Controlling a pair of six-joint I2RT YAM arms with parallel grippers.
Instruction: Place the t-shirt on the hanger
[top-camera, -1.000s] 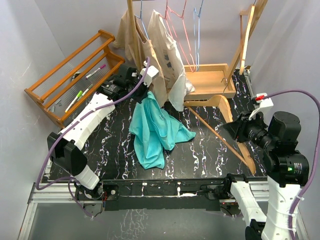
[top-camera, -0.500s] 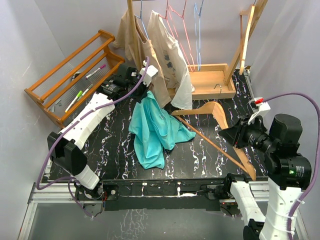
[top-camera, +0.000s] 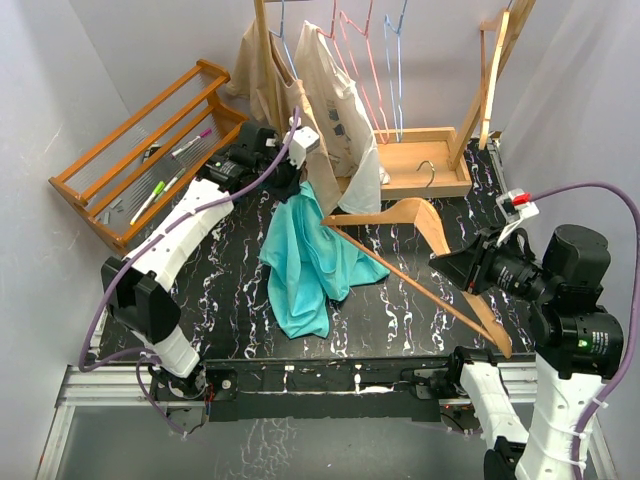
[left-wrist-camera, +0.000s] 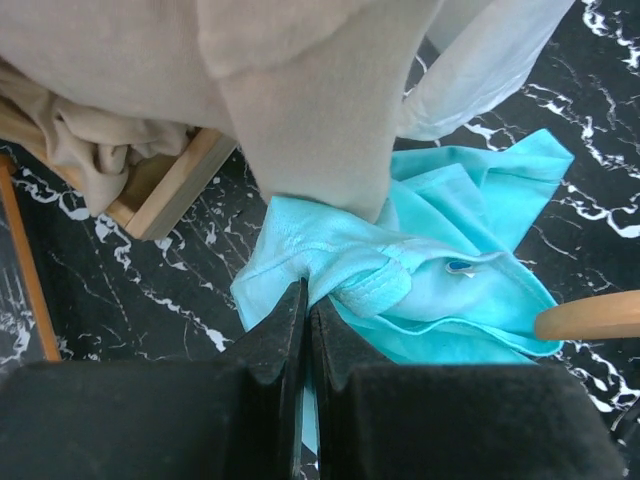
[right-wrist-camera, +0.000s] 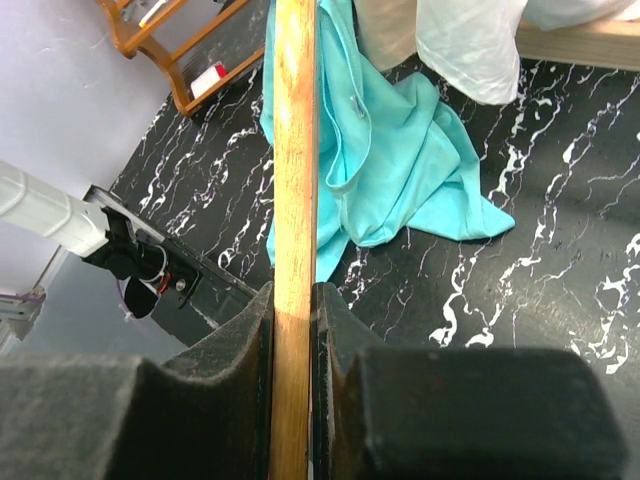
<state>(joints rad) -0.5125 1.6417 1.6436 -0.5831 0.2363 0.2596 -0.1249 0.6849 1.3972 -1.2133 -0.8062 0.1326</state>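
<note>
Clamping one wooden bar of the hanger (top-camera: 385, 213), the right gripper (right-wrist-camera: 293, 290) has its fingers closed tight. Long axis: near right to far left, free tip pointing at the t-shirt (top-camera: 310, 260), just beside its raised top. Left gripper (left-wrist-camera: 307, 290) is pinched on the shirt's upper edge. Cloth trails nearward onto the table (top-camera: 400, 330).

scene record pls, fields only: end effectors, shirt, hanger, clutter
left end effector: shut on a fold of the teal cloth t-shirt
right end effector: shut on the light-brown wooden triangular hanger
t-shirt: crumpled, top held up, rest draped on black marbled table
hanger: tilted, tip beside the t-shirt, shirt not on it
clutter: beige printed shirts hanging behind
</note>
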